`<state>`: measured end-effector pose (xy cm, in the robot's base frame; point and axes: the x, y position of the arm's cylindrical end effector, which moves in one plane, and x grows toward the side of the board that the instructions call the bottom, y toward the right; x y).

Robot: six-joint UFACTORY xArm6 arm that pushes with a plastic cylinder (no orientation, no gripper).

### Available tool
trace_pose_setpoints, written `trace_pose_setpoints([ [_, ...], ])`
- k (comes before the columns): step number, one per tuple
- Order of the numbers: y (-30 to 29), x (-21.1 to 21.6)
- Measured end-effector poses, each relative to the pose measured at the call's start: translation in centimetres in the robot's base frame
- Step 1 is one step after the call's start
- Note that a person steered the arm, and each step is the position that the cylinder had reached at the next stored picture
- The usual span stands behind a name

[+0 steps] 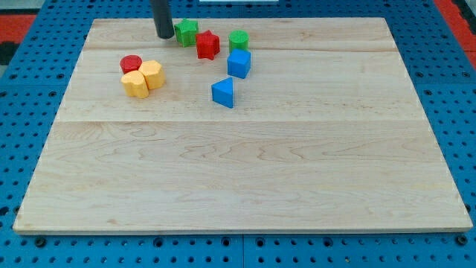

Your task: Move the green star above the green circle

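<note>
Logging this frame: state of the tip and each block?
my tip: down, just left of the green star
green circle: upright, above blue cube
red star: between the greens
blue triangle: alone
red circle, two yellow blocks: clustered
</note>
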<state>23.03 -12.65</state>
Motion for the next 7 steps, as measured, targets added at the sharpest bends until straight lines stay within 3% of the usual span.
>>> trace_pose_setpoints([
  [3,1.0,-0.1],
  [6,10.0,-1.1],
  [7,10.2,-1.1],
])
